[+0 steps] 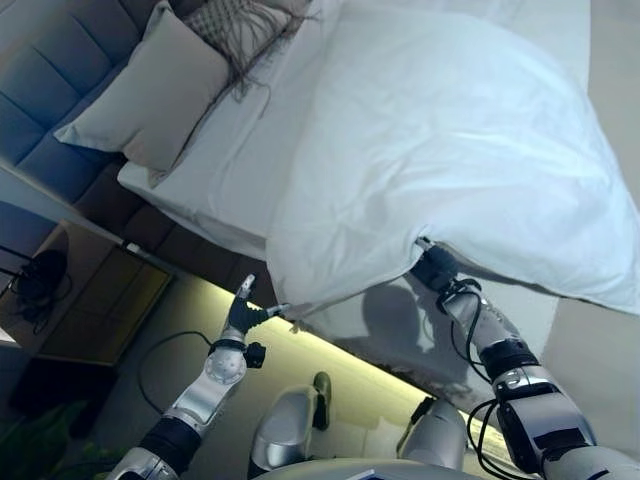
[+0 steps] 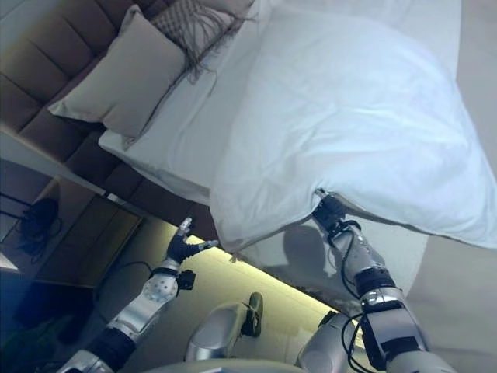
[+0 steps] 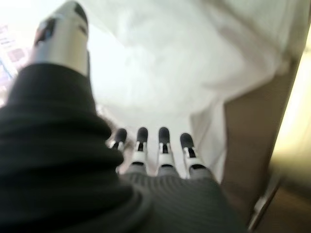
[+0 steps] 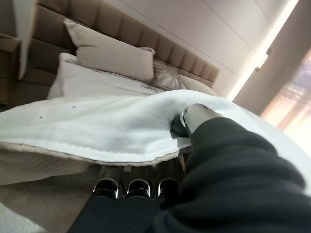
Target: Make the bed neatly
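A white duvet [image 1: 450,150] lies rumpled across the bed, and its near edge lies mostly short of the bedside. My right hand [image 1: 432,264] is shut on that edge. In the right wrist view its thumb [image 4: 197,116] lies on top of the duvet [image 4: 97,126] and its fingers [image 4: 138,187] curl beneath. My left hand [image 1: 243,312] is open and empty beside the bed, just short of the duvet's lower corner [image 1: 292,308]. In the left wrist view its fingers [image 3: 163,145] are straight, and the duvet [image 3: 184,63] shows past them. The bare white sheet [image 1: 235,170] shows toward the head of the bed.
A beige pillow [image 1: 150,90] and a patterned cushion [image 1: 235,30] lean on the padded headboard [image 1: 40,110]. A wooden bedside table [image 1: 95,290] stands left of the bed with a dark object [image 1: 40,275] on it. A lit strip runs under the bed frame [image 1: 330,345].
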Controlling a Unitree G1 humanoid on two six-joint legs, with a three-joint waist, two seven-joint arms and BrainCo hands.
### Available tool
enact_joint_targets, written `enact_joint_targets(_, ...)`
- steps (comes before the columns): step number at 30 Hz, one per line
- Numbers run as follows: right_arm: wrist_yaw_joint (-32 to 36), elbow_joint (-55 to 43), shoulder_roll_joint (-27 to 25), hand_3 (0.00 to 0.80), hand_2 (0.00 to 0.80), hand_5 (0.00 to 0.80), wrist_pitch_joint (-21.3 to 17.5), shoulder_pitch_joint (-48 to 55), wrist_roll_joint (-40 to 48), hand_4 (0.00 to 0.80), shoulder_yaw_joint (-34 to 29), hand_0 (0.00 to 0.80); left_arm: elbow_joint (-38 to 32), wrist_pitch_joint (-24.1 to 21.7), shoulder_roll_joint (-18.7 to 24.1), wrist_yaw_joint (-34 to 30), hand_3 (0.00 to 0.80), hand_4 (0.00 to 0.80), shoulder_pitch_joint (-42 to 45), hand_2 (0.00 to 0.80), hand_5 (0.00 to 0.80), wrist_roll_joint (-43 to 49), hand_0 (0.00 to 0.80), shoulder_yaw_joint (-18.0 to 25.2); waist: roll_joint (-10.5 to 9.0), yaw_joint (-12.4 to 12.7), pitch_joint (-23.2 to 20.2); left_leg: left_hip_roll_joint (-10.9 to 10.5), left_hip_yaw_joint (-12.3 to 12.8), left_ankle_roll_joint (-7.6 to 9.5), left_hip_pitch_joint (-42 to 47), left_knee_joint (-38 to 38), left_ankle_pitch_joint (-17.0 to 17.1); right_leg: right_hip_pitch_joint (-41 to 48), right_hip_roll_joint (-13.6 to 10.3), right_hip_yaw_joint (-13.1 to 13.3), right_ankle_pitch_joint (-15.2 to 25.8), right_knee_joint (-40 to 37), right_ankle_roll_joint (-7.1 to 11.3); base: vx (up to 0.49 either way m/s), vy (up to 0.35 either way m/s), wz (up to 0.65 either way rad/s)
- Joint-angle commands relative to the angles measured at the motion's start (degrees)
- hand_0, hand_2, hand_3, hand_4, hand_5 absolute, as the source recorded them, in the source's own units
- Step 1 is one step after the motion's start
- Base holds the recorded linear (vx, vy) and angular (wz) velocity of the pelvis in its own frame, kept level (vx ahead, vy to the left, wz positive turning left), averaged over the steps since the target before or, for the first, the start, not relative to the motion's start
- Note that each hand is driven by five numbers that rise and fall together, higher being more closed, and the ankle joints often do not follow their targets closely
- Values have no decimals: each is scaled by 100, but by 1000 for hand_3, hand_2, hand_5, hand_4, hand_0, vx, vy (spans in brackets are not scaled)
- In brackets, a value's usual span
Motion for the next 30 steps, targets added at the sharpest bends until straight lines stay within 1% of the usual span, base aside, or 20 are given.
enact_joint_targets(1,-37,-595,403,800,800,800,44,-267,-109,800,153,800,-172,445,-97,178,0,0,-346,0,0,1252,0,-287,-111,146,-220,299,-345,140,129,221,-10,563,-461,217,2888,-2532,879,78,89,0)
enact_joint_targets(2,-90,-631,425,800,800,800,130,-284,-106,800,204,800,-97,636,-197,117,0,0,-426,0,0,1503,0,-426,-85,113,-225,290,-345,134,155,205,1,569,-493,211,2898,-2529,895,67,115,1)
enact_joint_targets(3,-147,-660,421,800,800,800,227,-316,-92,800,258,800,15,733,-304,115,0,0,-526,0,0,1655,0,-595,-55,59,-236,284,-341,123,171,194,15,550,-522,227,2908,-2512,918,43,128,2)
enact_joint_targets(5,-259,-730,412,800,800,800,326,-394,-187,800,352,800,120,977,-554,170,0,0,-769,0,0,1733,0,-818,7,-58,-255,265,-304,114,175,168,47,502,-541,276,2889,-2487,939,11,130,1)
enact_joint_targets(7,-329,-809,364,800,800,800,429,-486,-224,800,438,800,160,1125,-738,272,0,0,-1033,0,0,1478,0,-953,74,-189,-261,245,-265,108,162,130,74,440,-549,342,2888,-2517,960,-4,98,1)
enact_joint_targets(12,-353,-829,205,800,800,800,604,-713,-297,800,484,800,104,1215,-1110,470,0,0,-1442,0,0,959,0,-1114,229,-413,-198,203,-164,88,132,101,126,334,-571,427,2971,-2642,958,-32,74,-10)
enact_joint_targets(16,-373,-957,14,800,800,800,935,-809,-335,800,373,800,138,1220,-1268,574,0,0,-1471,0,0,529,0,-1114,357,-554,-212,177,-68,72,189,75,168,291,-656,487,2998,-2620,942,36,102,-14)
enact_joint_targets(18,-388,-1065,-77,800,800,800,1106,-801,-330,800,324,800,131,1306,-1320,674,0,0,-1422,0,0,359,0,-1096,408,-605,-259,161,-1,76,243,29,192,325,-709,474,3015,-2658,940,73,70,-24)
enact_joint_targets(22,-440,-1168,-122,800,800,800,1264,-783,-410,800,274,800,110,1439,-1339,781,0,0,-1383,0,0,105,0,-1011,487,-649,-312,140,63,70,297,-15,220,366,-793,438,3049,-2695,936,69,48,-13)
enact_joint_targets(26,-570,-1224,-93,800,800,800,1398,-808,-439,800,243,800,152,1386,-1346,669,0,0,-1332,0,0,68,0,-903,584,-650,-358,119,90,73,313,-54,266,371,-861,430,3076,-2705,930,63,60,-5)
enact_joint_targets(30,-669,-1318,-82,800,800,800,1560,-854,-491,800,258,800,230,1292,-1305,641,0,0,-1275,0,0,-192,0,-820,680,-650,-342,111,88,45,289,-118,331,342,-873,450,3092,-2743,919,29,75,0)
